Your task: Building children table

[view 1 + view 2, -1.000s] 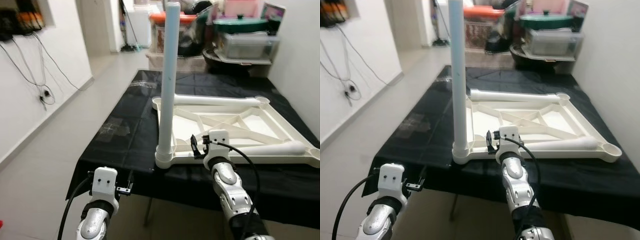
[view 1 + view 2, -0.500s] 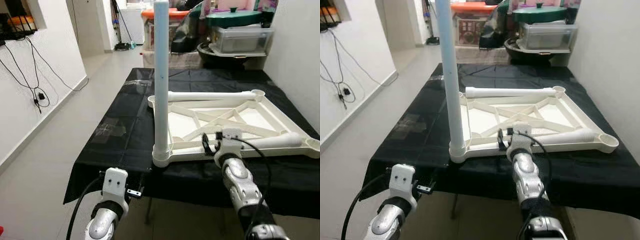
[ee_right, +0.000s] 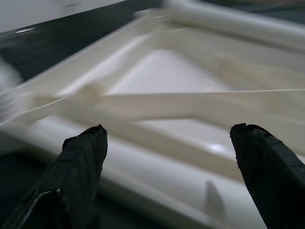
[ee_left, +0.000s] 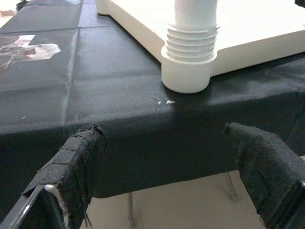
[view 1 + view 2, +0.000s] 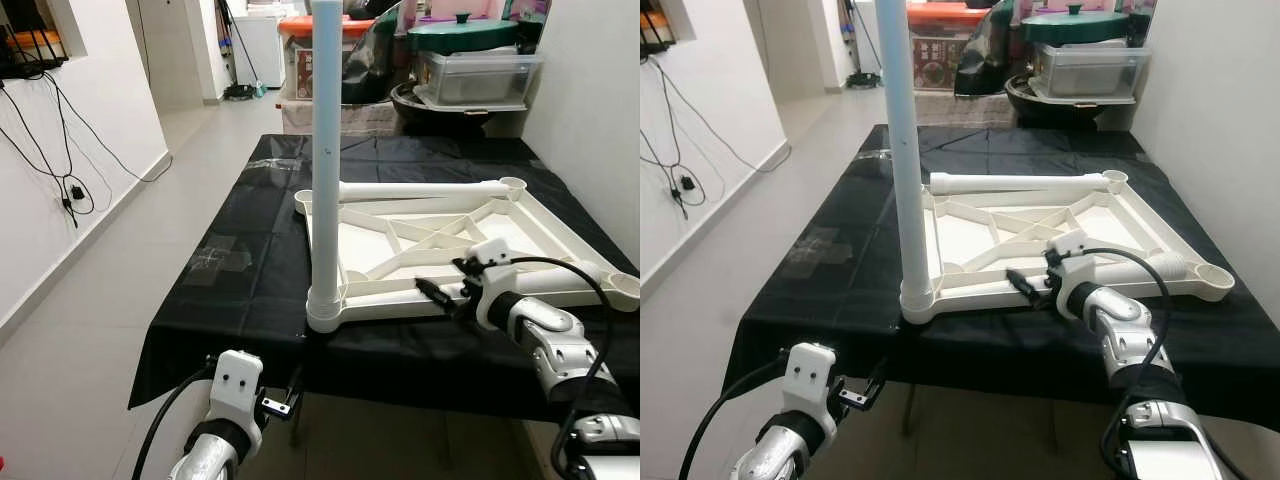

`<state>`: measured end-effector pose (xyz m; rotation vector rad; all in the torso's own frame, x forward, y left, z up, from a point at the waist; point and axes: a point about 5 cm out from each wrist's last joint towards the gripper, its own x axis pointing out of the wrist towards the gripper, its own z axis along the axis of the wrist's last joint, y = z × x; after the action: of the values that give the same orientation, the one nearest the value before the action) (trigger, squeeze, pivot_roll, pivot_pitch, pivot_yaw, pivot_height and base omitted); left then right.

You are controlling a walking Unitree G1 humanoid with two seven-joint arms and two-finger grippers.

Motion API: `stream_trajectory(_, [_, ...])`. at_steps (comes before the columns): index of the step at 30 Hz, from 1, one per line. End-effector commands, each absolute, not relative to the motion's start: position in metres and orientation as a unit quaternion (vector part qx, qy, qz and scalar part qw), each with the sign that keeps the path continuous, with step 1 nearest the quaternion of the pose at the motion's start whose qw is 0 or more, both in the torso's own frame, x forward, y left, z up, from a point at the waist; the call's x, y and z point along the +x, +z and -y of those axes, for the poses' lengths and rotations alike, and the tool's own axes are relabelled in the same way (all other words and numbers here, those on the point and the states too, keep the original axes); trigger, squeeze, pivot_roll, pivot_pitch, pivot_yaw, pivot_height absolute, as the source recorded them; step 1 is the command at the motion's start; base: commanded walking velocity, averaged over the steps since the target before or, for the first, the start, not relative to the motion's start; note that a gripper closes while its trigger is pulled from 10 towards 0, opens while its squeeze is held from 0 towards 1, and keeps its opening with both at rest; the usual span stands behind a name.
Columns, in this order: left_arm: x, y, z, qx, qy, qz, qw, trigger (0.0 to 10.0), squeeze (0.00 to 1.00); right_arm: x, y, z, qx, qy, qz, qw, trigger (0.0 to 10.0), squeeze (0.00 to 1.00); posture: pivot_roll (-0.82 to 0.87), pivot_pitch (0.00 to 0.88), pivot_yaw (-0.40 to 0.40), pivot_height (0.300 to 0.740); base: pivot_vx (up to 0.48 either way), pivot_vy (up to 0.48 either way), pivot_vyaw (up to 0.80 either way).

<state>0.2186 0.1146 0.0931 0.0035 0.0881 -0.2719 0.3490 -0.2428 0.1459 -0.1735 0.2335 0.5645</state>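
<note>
Clearly the spread right hand point(image 5: 437, 293), crossing the tabletop frame point(image 5: 560, 240), could knock the upright leg point(image 5: 324, 150) loose.

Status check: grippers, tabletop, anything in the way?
Right gripper open at tabletop's near edge. Left gripper open, low, just off table's near edge. One leg upright in corner; two legs lying loose.

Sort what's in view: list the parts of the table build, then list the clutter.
Job:
upturned white tabletop
upright leg standing in its near corner socket
loose leg lying along the far edge
loose leg lying on the near right side

Lying about:
black cloth
storage bins behind
wall cables
</note>
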Motion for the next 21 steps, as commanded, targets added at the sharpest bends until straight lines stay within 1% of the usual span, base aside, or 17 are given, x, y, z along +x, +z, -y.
stream_trajectory(1, [0.216, 0.094, -0.115, 0.001, -0.141, -0.049, 0.989, 10.0, 0.00, 0.348, 0.148, 0.237, -0.074, 0.323, -0.118, 0.936, 10.0, 0.00, 0.04, 0.000, -0.025, 0.740, 0.000, 0.000, 0.00])
stream_trajectory(3, [0.216, 0.094, -0.115, 0.001, -0.141, -0.049, 0.989, 10.0, 0.00, 0.348, 0.150, 0.236, -0.068, 0.336, -0.117, 0.932, 10.0, 0.00, 0.04, 0.000, -0.024, 0.740, 0.000, 0.000, 0.00])
stream_trajectory(4, [0.215, 0.094, -0.115, 0.001, -0.142, -0.049, 0.989, 10.0, 0.00, 0.350, 0.152, 0.230, -0.055, 0.354, -0.116, 0.926, 10.0, 0.00, 0.04, 0.000, -0.021, 0.740, 0.000, 0.000, 0.00])
stream_trajectory(6, [0.215, 0.095, -0.115, 0.003, -0.145, -0.048, 0.988, 10.0, 0.00, 0.353, 0.156, 0.212, -0.047, 0.406, -0.110, 0.906, 10.0, 0.00, 0.04, 0.000, -0.023, 0.740, 0.000, 0.000, 0.00])
stream_trajectory(7, [0.215, 0.095, -0.115, 0.003, -0.145, -0.048, 0.988, 10.0, 0.00, 0.353, 0.156, 0.212, -0.047, 0.406, -0.110, 0.906, 10.0, 0.00, 0.04, 0.000, -0.023, 0.740, 0.000, 0.000, 0.00])
stream_trajectory(9, [0.214, 0.096, -0.114, 0.006, -0.147, -0.047, 0.988, 10.0, 0.00, 0.357, 0.160, 0.201, -0.046, 0.430, -0.101, 0.896, 10.0, 0.00, 0.05, 0.000, -0.033, 0.740, 0.000, 0.000, 0.00])
stream_trajectory(21, [0.215, 0.099, -0.111, 0.016, -0.159, -0.041, 0.986, 10.0, 0.00, 0.370, 0.177, 0.178, -0.028, 0.448, -0.069, 0.891, 10.0, 0.00, 0.05, 0.000, -0.033, 0.740, 0.000, 0.000, 0.00])
